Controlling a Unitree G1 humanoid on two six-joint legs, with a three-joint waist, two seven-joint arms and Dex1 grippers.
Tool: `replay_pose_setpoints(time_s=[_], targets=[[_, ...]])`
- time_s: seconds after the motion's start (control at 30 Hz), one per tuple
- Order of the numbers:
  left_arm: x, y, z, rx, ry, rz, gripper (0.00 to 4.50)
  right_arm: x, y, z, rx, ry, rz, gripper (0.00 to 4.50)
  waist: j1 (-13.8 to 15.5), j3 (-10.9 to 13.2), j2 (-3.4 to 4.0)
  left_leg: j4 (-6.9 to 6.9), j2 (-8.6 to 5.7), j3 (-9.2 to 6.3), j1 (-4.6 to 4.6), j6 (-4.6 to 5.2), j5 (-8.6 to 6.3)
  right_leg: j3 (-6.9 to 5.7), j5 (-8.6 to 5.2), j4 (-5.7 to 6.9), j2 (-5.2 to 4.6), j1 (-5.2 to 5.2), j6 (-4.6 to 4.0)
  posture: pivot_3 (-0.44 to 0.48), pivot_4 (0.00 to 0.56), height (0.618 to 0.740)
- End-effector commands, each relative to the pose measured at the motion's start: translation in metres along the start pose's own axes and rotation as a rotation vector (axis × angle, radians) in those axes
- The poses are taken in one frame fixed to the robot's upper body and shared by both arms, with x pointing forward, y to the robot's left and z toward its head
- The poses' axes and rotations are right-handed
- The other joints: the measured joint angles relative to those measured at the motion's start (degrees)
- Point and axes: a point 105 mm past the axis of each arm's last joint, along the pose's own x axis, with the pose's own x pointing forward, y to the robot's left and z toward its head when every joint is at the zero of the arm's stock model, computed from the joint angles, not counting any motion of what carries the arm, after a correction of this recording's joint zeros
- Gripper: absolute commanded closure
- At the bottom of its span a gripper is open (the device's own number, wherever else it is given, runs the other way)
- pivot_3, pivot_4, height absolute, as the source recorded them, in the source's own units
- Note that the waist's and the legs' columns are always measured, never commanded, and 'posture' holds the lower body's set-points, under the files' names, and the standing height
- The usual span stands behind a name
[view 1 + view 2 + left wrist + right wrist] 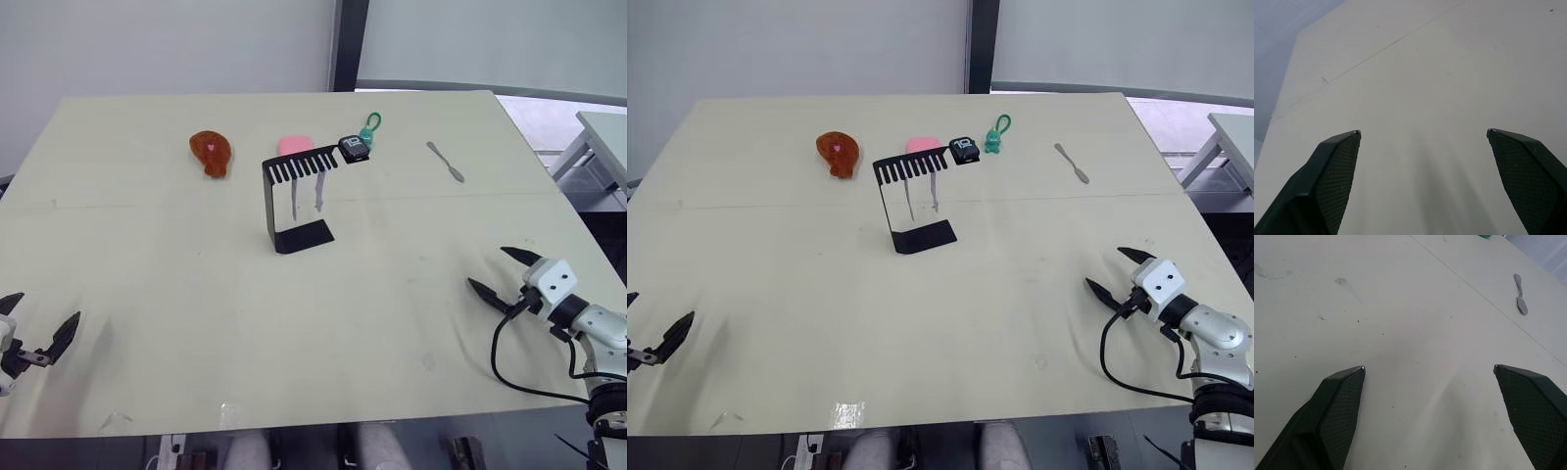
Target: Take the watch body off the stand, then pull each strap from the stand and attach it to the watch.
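Observation:
The black stand [296,201] rises near the middle of the table, toward the far side. On the right end of its comb-like top bar sits the watch body [354,148], screen up. Two pale straps [306,198] hang from the bar's slots, side by side. My left gripper [37,328] hovers open at the near left corner, far from the stand, nothing between its fingers [1332,176]. Over by the near right edge my right gripper [502,271] is open too, with bare table between its fingers [1337,406].
A green keychain figure [371,126] lies just behind the watch body. A pink object [294,146] and a brown drumstick toy [212,152] lie left of it. A grey metal spatula [445,162] lies at the far right. The cream table [196,284] spans the view.

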Motion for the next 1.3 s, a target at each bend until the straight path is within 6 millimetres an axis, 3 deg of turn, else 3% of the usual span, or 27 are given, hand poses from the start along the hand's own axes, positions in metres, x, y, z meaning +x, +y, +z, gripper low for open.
replay_pose_setpoints(time_s=[0.03, 0.23, 0.37, 0.67, 0.87, 1.0, 1.13, 1.3], targets=[[0.000, -0.004, 0.007, -0.018, -0.037, -0.017, 0.06, 0.002, 0.000, 0.003, -0.005, -0.018, 0.008, 0.00, 0.0, 0.0, 0.00, 0.00, 0.00, 0.00, 0.00, 0.00, 0.00, 0.00, 0.00, 0.00, 0.00, 0.00, 0.00, 0.000, 0.150, 0.740], [0.002, -0.011, 0.016, -0.091, -0.090, -0.055, 0.06, 0.006, 0.002, 0.006, -0.001, -0.031, 0.015, 0.00, 0.0, 0.0, -0.03, 0.02, 0.04, 0.02, 0.01, -0.03, 0.02, 0.00, 0.00, 0.03, 0.04, 0.00, 0.00, 0.000, 0.150, 0.740], [0.009, -0.027, 0.041, -0.102, -0.163, -0.154, 0.06, 0.013, 0.004, 0.022, 0.086, -0.125, -0.011, 0.00, 0.0, 0.0, -0.05, 0.04, 0.04, 0.02, 0.01, -0.03, 0.02, 0.01, 0.00, 0.04, 0.04, 0.00, 0.00, 0.000, 0.150, 0.740], [0.020, -0.070, 0.110, -0.147, -0.325, -0.401, 0.06, 0.015, 0.025, 0.092, 0.347, -0.316, -0.027, 0.00, 0.4, 0.0, 0.04, 0.00, 0.06, -0.07, -0.02, -0.06, 0.03, 0.01, 0.00, 0.11, 0.04, -0.01, 0.00, 0.000, 0.150, 0.740], [0.024, -0.100, 0.155, -0.260, -0.437, -0.574, 0.06, 0.024, 0.031, 0.154, 0.459, -0.399, -0.019, 0.00, 0.4, 0.0, 0.04, -0.02, 0.05, -0.13, -0.03, -0.10, 0.05, 0.01, 0.00, 0.12, 0.06, -0.01, 0.00, 0.000, 0.150, 0.740], [0.026, -0.112, 0.179, -0.278, -0.497, -0.646, 0.06, 0.041, 0.037, 0.198, 0.501, -0.426, -0.009, 0.00, 0.3, 0.0, 0.04, -0.01, 0.08, -0.11, -0.10, -0.18, 0.07, 0.05, 0.00, 0.12, 0.19, -0.11, -0.01, 0.000, 0.150, 0.740], [0.029, -0.119, 0.191, -0.268, -0.522, -0.687, 0.06, 0.060, 0.038, 0.227, 0.534, -0.393, -0.012, 0.00, 0.3, 0.0, 0.04, 0.00, 0.09, -0.13, -0.11, -0.20, 0.12, 0.06, -0.01, 0.16, 0.22, -0.14, -0.03, 0.000, 0.150, 0.740], [0.033, -0.124, 0.192, -0.254, -0.517, -0.704, 0.06, 0.078, 0.039, 0.257, 0.535, -0.361, -0.026, 0.00, 0.4, 0.0, 0.04, 0.03, 0.06, -0.12, -0.22, -0.16, 0.14, 0.06, -0.01, 0.12, 0.20, -0.22, -0.03, 0.000, 0.150, 0.740]])
